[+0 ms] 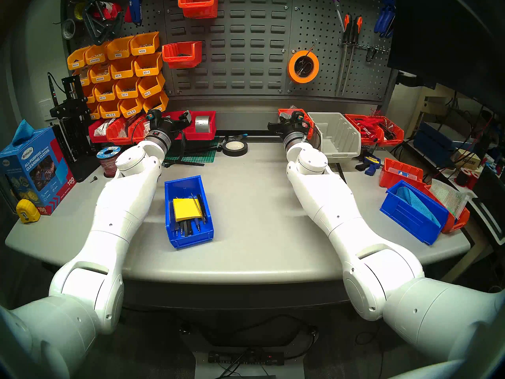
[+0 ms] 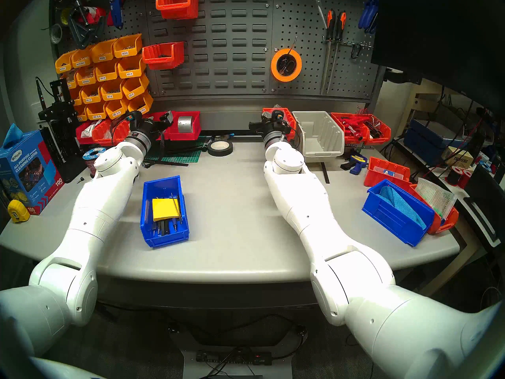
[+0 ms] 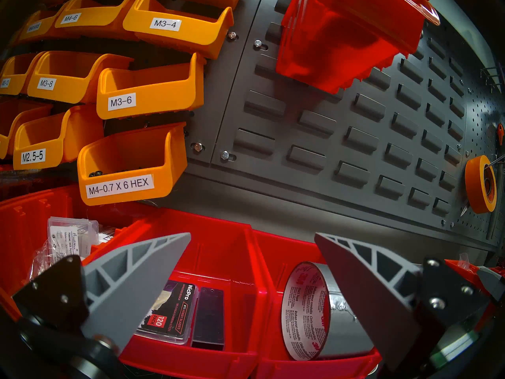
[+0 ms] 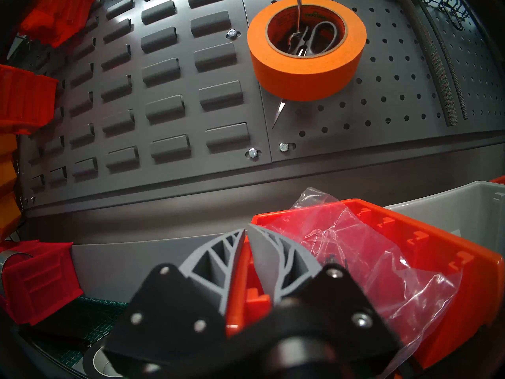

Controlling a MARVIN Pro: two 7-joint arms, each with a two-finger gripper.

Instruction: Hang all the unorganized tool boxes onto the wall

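R gripper [image 4: 245, 235] was pinched narrow on the near side wall of a red-orange bin [image 4: 382, 260], one finger inside, one outside. That was prob the way to lift it by the rim, since the bin's too wide to span. The bin sat at the back of the bench, right below the wall [image 4: 164, 77], w/ crumpled clear plastic [image 4: 355, 247] inside; whether the bin had left the bench I couldn't tell from these views.

L gripper [image 3: 251, 260] stood wide, holding nothing, hovering above red bins at the bench's back; one held a roll of duct tape [image 3: 306, 310].

Three red-orange bins [image 1: 198, 3] already hung on the louvre slots, hooked by their back lips, open fronts out. A blue bin w/ notepad and pens [image 1: 188, 210] lay mid-table [image 1: 259, 178], close beside the L arm. Another blue bin w/ cloth [image 1: 412, 213] sat far right, not hung.
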